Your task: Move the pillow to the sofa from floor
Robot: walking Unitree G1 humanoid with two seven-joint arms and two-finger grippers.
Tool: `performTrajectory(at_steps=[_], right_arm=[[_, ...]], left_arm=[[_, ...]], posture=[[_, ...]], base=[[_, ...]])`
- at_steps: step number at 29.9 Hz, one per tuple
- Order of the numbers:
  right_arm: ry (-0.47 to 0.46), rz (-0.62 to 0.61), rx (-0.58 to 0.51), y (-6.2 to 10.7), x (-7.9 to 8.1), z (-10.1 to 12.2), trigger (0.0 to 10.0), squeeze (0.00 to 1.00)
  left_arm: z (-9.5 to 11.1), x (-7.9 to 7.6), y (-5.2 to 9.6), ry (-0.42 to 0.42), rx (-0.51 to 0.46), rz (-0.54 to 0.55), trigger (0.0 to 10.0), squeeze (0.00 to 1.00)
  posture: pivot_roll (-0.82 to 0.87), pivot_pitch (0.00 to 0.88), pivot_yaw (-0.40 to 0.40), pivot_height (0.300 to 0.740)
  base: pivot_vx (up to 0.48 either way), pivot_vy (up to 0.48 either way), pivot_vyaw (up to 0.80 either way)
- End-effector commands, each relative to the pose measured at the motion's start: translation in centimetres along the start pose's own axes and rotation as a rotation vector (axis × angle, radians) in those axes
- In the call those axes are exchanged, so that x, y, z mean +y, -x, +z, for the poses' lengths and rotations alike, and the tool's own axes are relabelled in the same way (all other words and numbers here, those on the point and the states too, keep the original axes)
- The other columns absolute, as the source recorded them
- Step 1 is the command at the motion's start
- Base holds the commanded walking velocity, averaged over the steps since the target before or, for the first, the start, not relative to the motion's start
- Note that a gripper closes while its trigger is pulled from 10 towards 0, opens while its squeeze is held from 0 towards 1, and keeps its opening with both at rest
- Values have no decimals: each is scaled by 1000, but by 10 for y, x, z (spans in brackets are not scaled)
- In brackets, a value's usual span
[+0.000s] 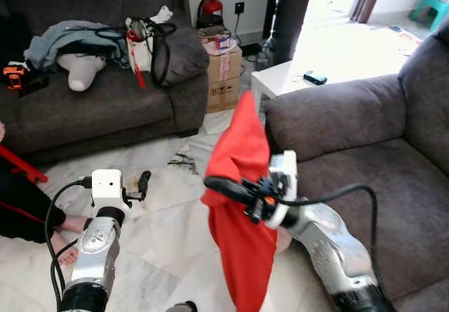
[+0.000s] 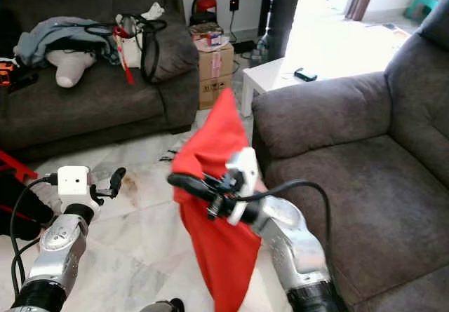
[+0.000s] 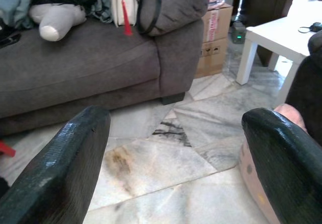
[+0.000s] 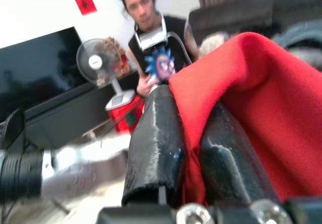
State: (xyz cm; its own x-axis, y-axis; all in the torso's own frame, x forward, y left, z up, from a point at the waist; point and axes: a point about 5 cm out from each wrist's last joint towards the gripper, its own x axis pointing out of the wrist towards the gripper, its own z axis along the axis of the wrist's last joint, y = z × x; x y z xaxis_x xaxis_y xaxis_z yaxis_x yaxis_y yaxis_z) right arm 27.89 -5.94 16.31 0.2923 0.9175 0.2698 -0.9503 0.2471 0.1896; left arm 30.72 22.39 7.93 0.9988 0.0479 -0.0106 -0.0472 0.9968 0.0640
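Observation:
The pillow (image 1: 242,186) is a limp red one. It hangs from my right gripper (image 1: 214,184) above the marble floor, just left of the grey sofa (image 1: 379,179) on the right. In the right wrist view both black fingers (image 4: 151,143) are shut on a fold of the red fabric (image 4: 261,108). My left gripper (image 1: 142,184) is raised over the floor to the left of the pillow, apart from it. Its fingers (image 3: 65,163) stand wide open with nothing between them.
A second grey sofa (image 1: 105,109) with clothes and bags stands at the back left. Cardboard boxes (image 1: 224,73) and a white table (image 1: 280,77) are behind. A person's foot (image 1: 66,224) rests on the floor at left. Something pale pink (image 3: 261,183) lies by the right sofa's base.

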Motion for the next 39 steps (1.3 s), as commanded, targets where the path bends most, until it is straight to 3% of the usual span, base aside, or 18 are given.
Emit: performTrajectory(at_steps=[1, 5, 8, 9, 14, 18, 20, 22, 23, 24, 25, 26, 29, 30, 31, 32, 39], right_arm=[[158, 69, -120, -36, 10, 37, 10000, 0], [194, -52, -142, -57, -9, 48, 10000, 0], [272, -265, -58, -71, -40, 51, 10000, 0], [272, -265, -58, -71, -40, 51, 10000, 0], [249, -497, 23, -61, -70, 43, 10000, 0], [247, -524, 40, -54, -76, 35, 10000, 0], [222, -612, 84, -31, -86, 18, 10000, 0], [219, -622, 88, -28, -87, 16, 10000, 0], [175, -721, 121, -3, -95, 2, 10000, 0], [175, -721, 121, -3, -95, 2, 10000, 0], [145, -807, 152, 22, -100, -12, 10000, 0], [130, -856, 166, 35, -102, -18, 10000, 0], [89, -944, 213, 61, -105, -34, 10000, 0], [48, -1054, 278, 92, -106, -51, 10000, 0], [48, -1054, 278, 92, -106, -51, 10000, 0], [33, -1103, 310, 106, -105, -58, 10000, 0], [5, -1274, 399, 151, -98, -76, 10000, 0]], left_arm=[[2, 3, -1, -19, -4, 2, 10000, 0], [2, 3, -2, -22, -1, 6, 10000, 0], [2, 2, -3, -23, 0, 10, 10000, 0], [2, 2, -3, -23, 0, 10, 10000, 0], [2, 1, -2, -17, -6, 18, 10000, 0], [1, 1, -1, -16, -5, 19, 10000, 0], [-2, 0, 1, -14, 4, 16, 10000, 0], [-2, 0, 1, -14, 4, 15, 10000, 0], [-3, 0, 1, -14, 7, 14, 10000, 0], [-3, 0, 1, -14, 7, 14, 10000, 0], [-3, -1, 1, -13, 9, 13, 10000, 0], [-3, -1, 0, -13, 9, 12, 10000, 0], [-3, -3, -1, -15, 9, 10, 10000, 0], [-3, -4, -2, -16, 11, 8, 10000, 0], [-3, -4, -2, -16, 11, 8, 10000, 0], [-3, -4, -2, -16, 13, 7, 10000, 0], [-5, -4, -1, -21, 21, 2, 10000, 0]], posture=[[96, 100, 7, 740], [98, 92, 5, 740], [105, 89, 0, 740], [105, 89, 0, 740], [113, 92, -12, 740], [109, 94, -13, 740], [99, 95, -12, 740], [99, 95, -12, 740], [94, 99, -11, 740], [94, 99, -11, 740], [94, 98, -9, 740], [93, 98, -8, 740], [91, 95, -5, 740], [91, 95, -3, 740], [91, 95, -3, 740], [93, 96, -2, 740], [91, 99, 5, 740]], base=[[0, 0, 0], [0, 0, 0], [0, 0, 0], [0, 0, 0], [0, 0, 0], [0, 0, 0], [0, 0, 0], [0, 0, 0], [0, 0, 0], [0, 0, 0], [0, 0, 0], [0, 0, 0], [0, 0, 0], [0, 0, 0], [0, 0, 0], [0, 0, 0], [0, 0, 0]])
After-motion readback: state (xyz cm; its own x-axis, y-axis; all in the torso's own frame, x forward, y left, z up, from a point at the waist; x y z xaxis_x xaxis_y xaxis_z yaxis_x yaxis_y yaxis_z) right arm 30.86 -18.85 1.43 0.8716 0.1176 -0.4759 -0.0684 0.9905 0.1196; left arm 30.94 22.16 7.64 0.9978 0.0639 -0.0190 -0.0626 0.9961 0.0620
